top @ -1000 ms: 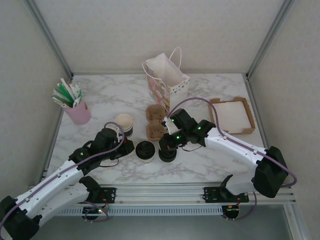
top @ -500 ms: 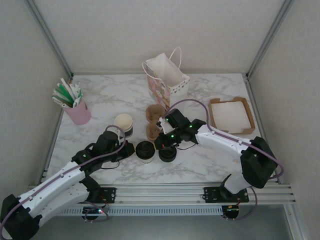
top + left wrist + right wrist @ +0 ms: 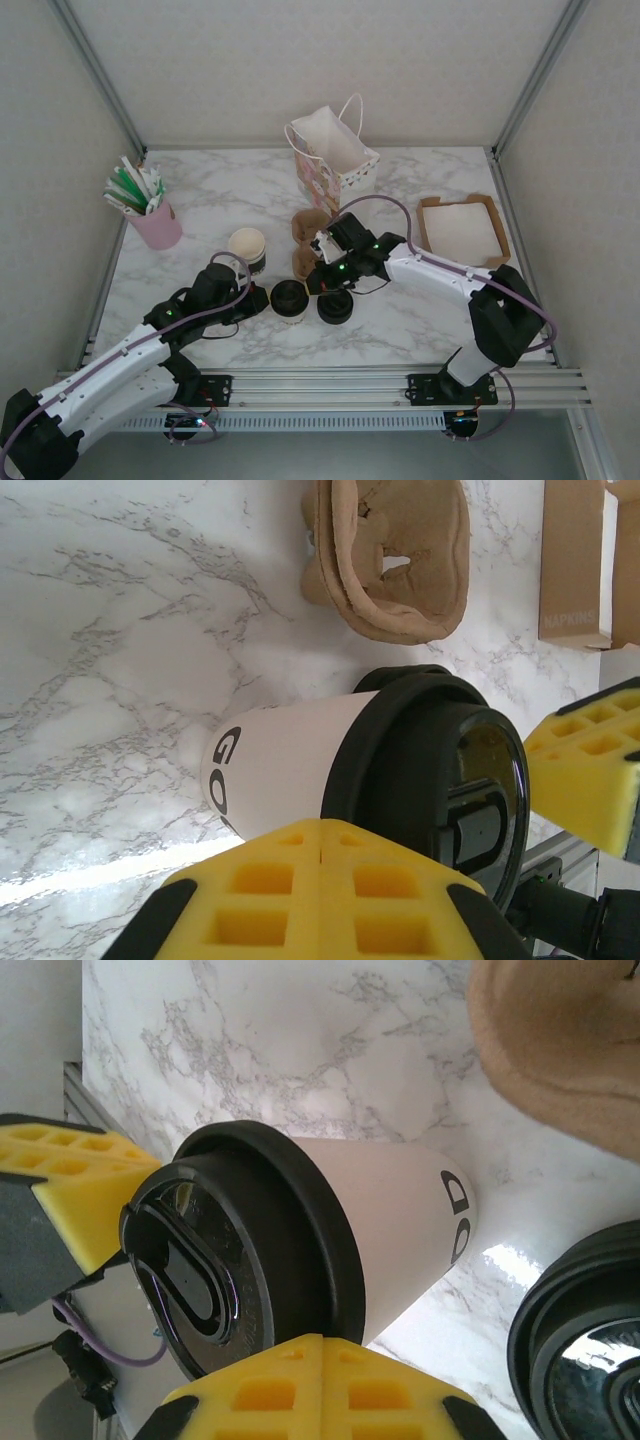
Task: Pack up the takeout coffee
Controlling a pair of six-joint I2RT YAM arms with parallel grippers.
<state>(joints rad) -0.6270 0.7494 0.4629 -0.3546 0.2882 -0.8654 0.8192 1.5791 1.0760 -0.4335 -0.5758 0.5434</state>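
Takeout coffee (image 3: 290, 770) is stood upright on the counter (image 3: 210, 200), flanked by the left fingers (image 3: 260, 858) and right fingers (image 3: 270, 1397), both pinched shut beside it.

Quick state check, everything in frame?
Lidded cup: upright, lid on, between both grippers
Left gripper: shut, holding nothing
Right gripper: shut, holding nothing
Lidless cup: upright, open
Loose lid: lying flat
Bag: upright, mouth open
Carrier: visible slots empty
Napkin box: open, stocked
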